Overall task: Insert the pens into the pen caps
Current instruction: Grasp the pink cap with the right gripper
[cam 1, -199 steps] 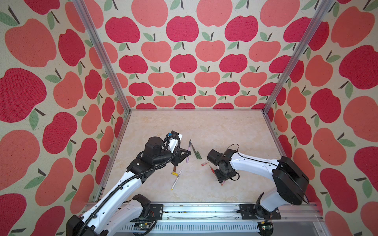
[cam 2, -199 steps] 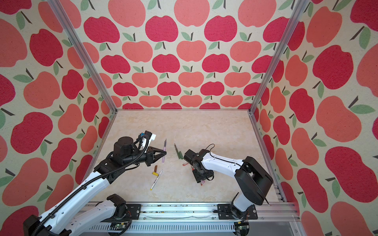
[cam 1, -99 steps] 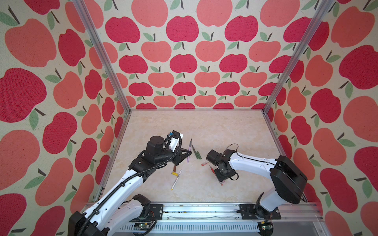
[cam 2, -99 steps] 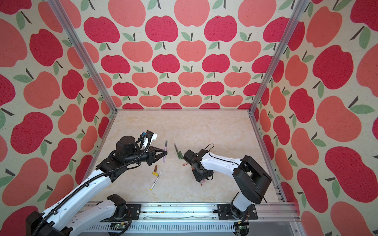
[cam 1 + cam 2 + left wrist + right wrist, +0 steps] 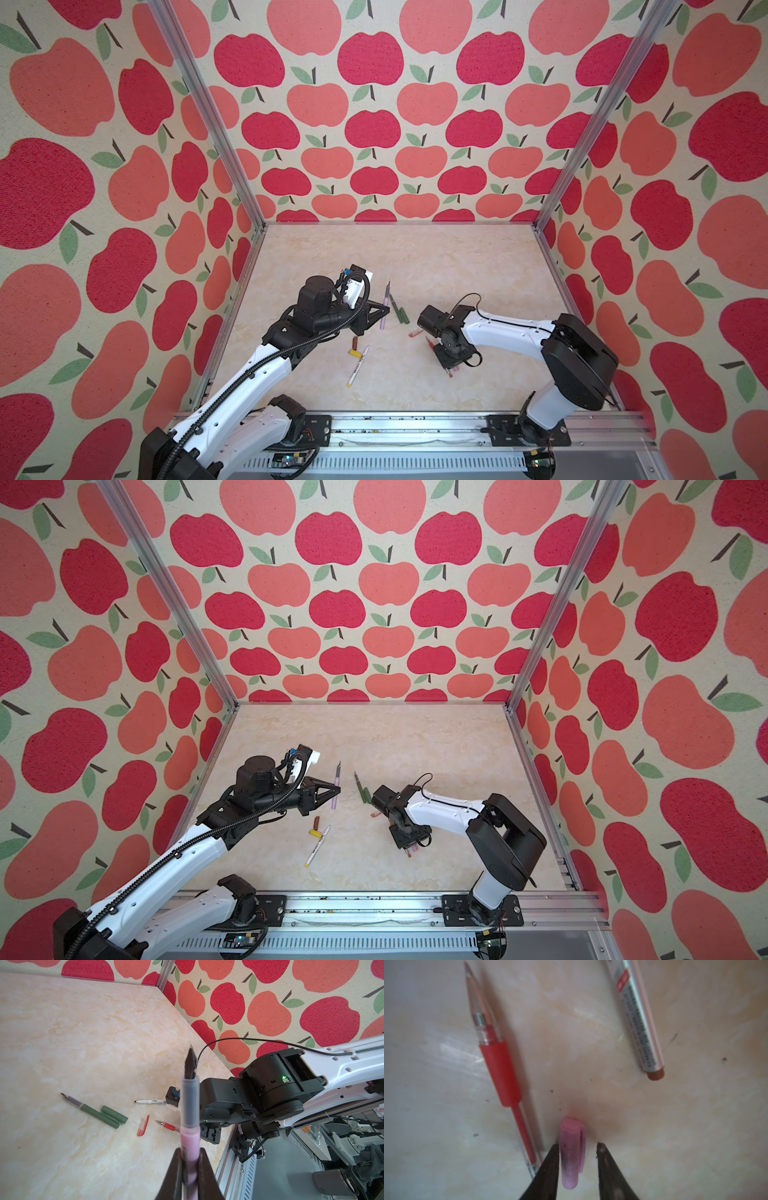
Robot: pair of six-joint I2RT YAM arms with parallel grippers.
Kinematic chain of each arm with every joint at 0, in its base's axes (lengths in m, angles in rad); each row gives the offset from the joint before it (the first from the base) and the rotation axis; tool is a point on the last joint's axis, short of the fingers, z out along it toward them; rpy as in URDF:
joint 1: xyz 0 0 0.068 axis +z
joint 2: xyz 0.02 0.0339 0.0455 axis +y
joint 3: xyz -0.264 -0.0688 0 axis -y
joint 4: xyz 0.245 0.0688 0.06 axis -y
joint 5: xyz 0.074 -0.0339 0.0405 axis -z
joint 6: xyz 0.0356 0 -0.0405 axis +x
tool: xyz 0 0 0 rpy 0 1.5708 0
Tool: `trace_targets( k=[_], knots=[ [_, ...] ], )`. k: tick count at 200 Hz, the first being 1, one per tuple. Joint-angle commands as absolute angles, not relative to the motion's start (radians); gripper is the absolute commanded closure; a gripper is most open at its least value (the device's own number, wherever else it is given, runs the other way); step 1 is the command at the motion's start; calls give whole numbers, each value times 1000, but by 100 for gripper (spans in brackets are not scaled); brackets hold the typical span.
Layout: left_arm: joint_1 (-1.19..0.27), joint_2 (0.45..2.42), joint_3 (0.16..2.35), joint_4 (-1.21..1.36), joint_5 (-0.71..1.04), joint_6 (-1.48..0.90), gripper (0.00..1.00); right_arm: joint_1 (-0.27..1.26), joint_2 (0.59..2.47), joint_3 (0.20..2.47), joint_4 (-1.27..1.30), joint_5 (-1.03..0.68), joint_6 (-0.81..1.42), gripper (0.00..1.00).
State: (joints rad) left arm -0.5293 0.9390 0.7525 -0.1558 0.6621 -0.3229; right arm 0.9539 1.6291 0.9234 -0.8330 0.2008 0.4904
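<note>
- Top views: left gripper (image 5: 383,311) is clamped on the lilac pen (image 5: 387,296), which is held off the table (image 5: 457,266) with its nib toward the back wall.
- Right gripper (image 5: 453,369) points down at the table near the front edge, well apart from the left gripper.
- In both top views the dark green pen (image 5: 395,305) and dark green cap (image 5: 404,316) lie side by side between the 2 arms, with the red cap (image 5: 414,333) near them.
- The brown cap (image 5: 354,343), yellow cap (image 5: 354,354) and white pen with yellow print (image 5: 357,368) lie together in front of the left gripper.
- Left wrist: both jaws are pressed against the lilac barrel, and the dark nib section sticks out beyond them.
- Right wrist: the lilac cap (image 5: 571,1132) lies flat on the table between the 2 jaws. 1 jaw is at its side and the other stands off with a gap, so the cap is not gripped.
- The red pen (image 5: 500,1068) lies just beside that cap. The white pen with brown print (image 5: 639,1022) lies farther off.
</note>
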Motion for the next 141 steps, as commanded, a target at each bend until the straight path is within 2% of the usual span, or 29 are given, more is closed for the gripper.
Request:
trace_targets(
  k=[1, 26, 115, 141],
  knots=[
    [-525, 945, 782, -126, 676, -324, 100, 959, 1625, 898, -828, 187, 503, 69],
    [-526, 947, 784, -125, 678, -325, 100, 959, 1617, 877, -812, 176, 512, 76],
    [-531, 943, 782, -123, 671, -333, 100, 951, 1618, 848, -772, 174, 517, 76],
    [-531, 947, 782, -114, 670, -337, 100, 948, 1610, 849, -775, 180, 517, 84]
  ],
)
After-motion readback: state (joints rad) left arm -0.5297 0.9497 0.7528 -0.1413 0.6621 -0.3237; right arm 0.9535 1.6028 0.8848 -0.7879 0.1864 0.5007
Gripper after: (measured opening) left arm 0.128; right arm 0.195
